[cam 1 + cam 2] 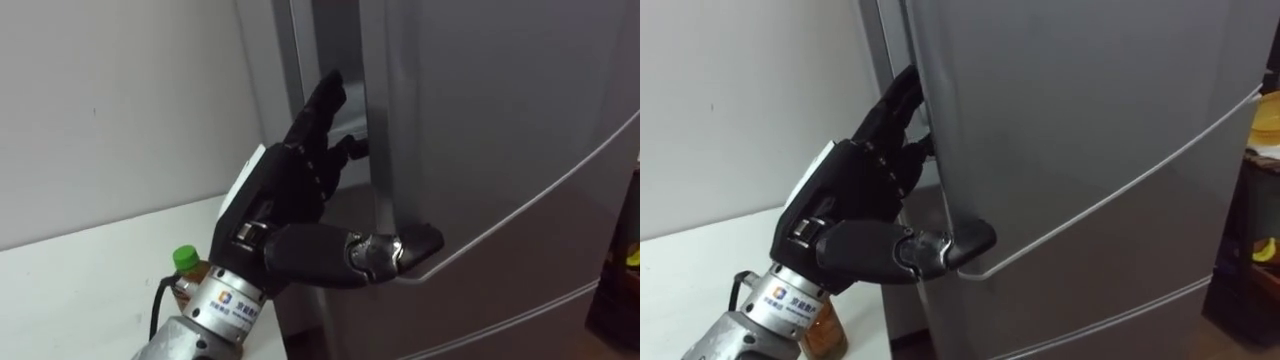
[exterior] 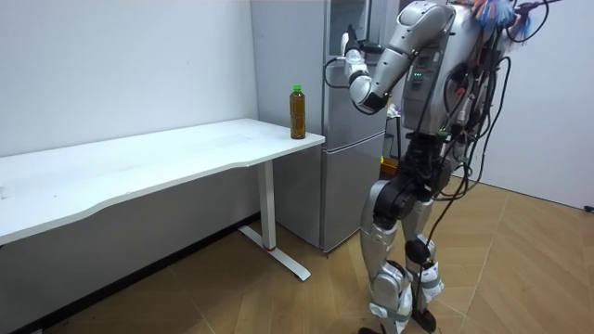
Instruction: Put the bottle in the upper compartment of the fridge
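No print legible: small logo sticker [image 1: 229,304] on the left hand [image 1: 290,185] wrist, lower left of frame, characters too small; bottle [image 2: 297,111] label unreadable.

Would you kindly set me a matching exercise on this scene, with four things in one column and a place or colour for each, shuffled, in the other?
Things:
1. bottle
2. bottle cap
3. left hand
4. table

Descriptions:
A. white
B. hooked behind the edge of the upper fridge door
C. green
D. standing upright on the table's end, next to the fridge

Pairs: 1-D, 2-C, 3-B, 4-A
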Motion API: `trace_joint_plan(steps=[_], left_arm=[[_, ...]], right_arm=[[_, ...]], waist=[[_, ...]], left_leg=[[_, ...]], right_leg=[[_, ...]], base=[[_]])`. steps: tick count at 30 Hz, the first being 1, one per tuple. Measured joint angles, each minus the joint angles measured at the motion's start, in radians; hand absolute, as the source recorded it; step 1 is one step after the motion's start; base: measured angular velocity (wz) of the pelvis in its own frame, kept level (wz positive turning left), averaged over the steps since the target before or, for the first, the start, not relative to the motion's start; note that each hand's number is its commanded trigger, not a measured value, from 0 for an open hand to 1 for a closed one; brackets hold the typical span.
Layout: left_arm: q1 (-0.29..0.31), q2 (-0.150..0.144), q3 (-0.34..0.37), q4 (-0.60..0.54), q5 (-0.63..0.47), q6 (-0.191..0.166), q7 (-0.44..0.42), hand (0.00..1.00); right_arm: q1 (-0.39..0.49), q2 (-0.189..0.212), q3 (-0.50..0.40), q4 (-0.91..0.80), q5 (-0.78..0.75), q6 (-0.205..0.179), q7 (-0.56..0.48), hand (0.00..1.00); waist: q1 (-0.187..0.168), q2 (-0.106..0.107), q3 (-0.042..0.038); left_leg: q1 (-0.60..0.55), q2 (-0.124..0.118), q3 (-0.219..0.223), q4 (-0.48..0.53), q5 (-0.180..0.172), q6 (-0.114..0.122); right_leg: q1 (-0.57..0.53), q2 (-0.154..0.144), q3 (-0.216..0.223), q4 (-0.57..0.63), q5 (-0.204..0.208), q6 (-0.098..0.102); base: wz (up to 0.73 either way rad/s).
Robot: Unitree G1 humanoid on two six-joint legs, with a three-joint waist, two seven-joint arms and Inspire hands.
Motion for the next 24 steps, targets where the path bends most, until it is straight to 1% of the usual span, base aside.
trace_joint_plan(steps=[3,7,9,12,14,15,16,17,18,19,21,22,24], left_arm=[[0.000,0.000,-0.018,0.000,-0.005,-0.008,0.000,0.00],[0.000,-0.002,-0.076,0.000,-0.022,-0.025,0.000,0.00],[0.000,-0.002,-0.096,0.000,-0.022,-0.034,-0.003,0.00],[-0.005,-0.002,-0.126,0.000,-0.023,-0.039,-0.025,0.00],[-0.010,-0.006,-0.158,0.004,-0.023,-0.040,-0.056,0.00],[-0.011,-0.006,-0.167,0.006,-0.022,-0.038,-0.065,0.00],[-0.011,-0.005,-0.193,0.015,-0.022,-0.031,-0.090,0.00],[-0.011,-0.001,-0.219,0.030,-0.022,-0.012,-0.124,0.00],[-0.011,0.001,-0.235,0.037,-0.022,-0.005,-0.139,0.00],[-0.011,0.001,-0.255,0.044,-0.019,0.016,-0.169,0.00],[-0.011,0.004,-0.271,0.049,-0.018,0.033,-0.201,0.00],[-0.012,0.006,-0.272,0.050,-0.018,0.033,-0.220,0.00],[-0.014,0.009,-0.272,0.050,-0.019,0.033,-0.243,0.00]], right_arm=[[0.000,0.000,0.000,-0.003,0.000,0.000,0.000,0.00],[0.001,0.000,0.001,-0.010,0.006,0.000,0.000,0.00],[0.001,0.000,0.001,-0.015,0.005,0.000,-0.002,0.00],[0.000,0.000,0.001,-0.018,0.005,0.000,-0.012,0.00],[-0.002,0.000,0.002,-0.018,0.005,0.000,-0.019,0.00],[-0.002,0.000,0.002,-0.018,0.005,0.000,-0.021,0.00],[-0.002,0.000,0.002,-0.018,0.006,-0.001,-0.026,0.00],[-0.002,0.001,0.002,-0.018,0.006,-0.004,-0.035,0.00],[-0.002,0.001,0.002,-0.018,0.006,-0.007,-0.041,0.00],[-0.001,0.001,0.002,-0.016,0.005,-0.007,-0.049,0.00],[0.002,0.002,0.002,-0.016,0.005,-0.008,-0.056,0.00],[0.004,0.003,0.001,-0.016,0.006,-0.008,-0.060,0.00],[0.009,0.005,0.002,-0.016,0.007,-0.008,-0.066,0.00]], waist=[[-0.003,0.000,-0.0001],[-0.009,-0.003,-0.0008],[-0.026,-0.005,-0.0013],[-0.049,-0.007,-0.0012],[-0.062,-0.007,-0.0010],[-0.067,-0.008,-0.0007],[-0.084,-0.010,0.0004],[-0.093,-0.012,0.0018],[-0.097,-0.013,0.0027],[-0.107,-0.016,0.0050],[-0.115,-0.021,0.0082],[-0.117,-0.022,0.0084],[-0.118,-0.030,0.0130]], left_leg=[[0.001,-0.001,0.009,-0.003,0.000,0.006],[0.003,-0.001,0.015,-0.006,0.000,0.012],[0.003,-0.002,0.015,-0.005,0.000,0.013],[0.003,0.000,0.034,-0.006,0.000,0.013],[0.003,0.001,0.050,-0.007,0.000,0.013],[0.003,0.002,0.053,-0.007,0.000,0.012],[0.005,0.002,0.054,-0.006,0.001,0.012],[0.010,0.002,0.060,-0.007,0.001,0.012],[0.013,0.002,0.063,-0.007,0.001,0.011],[0.018,0.002,0.066,-0.008,0.000,0.011],[0.020,0.004,0.075,-0.008,0.000,0.010],[0.019,0.006,0.083,-0.007,0.001,0.009],[0.019,0.008,0.090,-0.005,0.002,0.008]], right_leg=[[-0.002,-0.001,0.006,-0.002,0.011,0.005],[-0.004,-0.001,0.015,-0.002,0.023,0.009],[-0.004,-0.002,0.016,-0.002,0.024,0.010],[-0.007,-0.002,0.021,-0.002,0.024,0.010],[-0.014,0.002,0.042,-0.002,0.024,0.009],[-0.015,0.002,0.045,-0.002,0.024,0.008],[-0.014,0.002,0.045,-0.001,0.025,0.008],[-0.016,0.003,0.050,-0.002,0.024,0.006],[-0.018,0.003,0.054,-0.002,0.024,0.005],[-0.020,0.004,0.063,-0.002,0.018,0.005],[-0.023,0.007,0.071,0.000,0.016,0.005],[-0.032,0.008,0.076,0.001,0.018,0.003],[-0.036,0.012,0.084,0.001,0.021,0.001]], base=[[-0.09],[-0.02],[-0.03],[-0.19],[-0.31],[-0.20],[-0.11],[-0.11],[-0.14],[-0.11],[-0.15],[-0.22],[-0.12]])
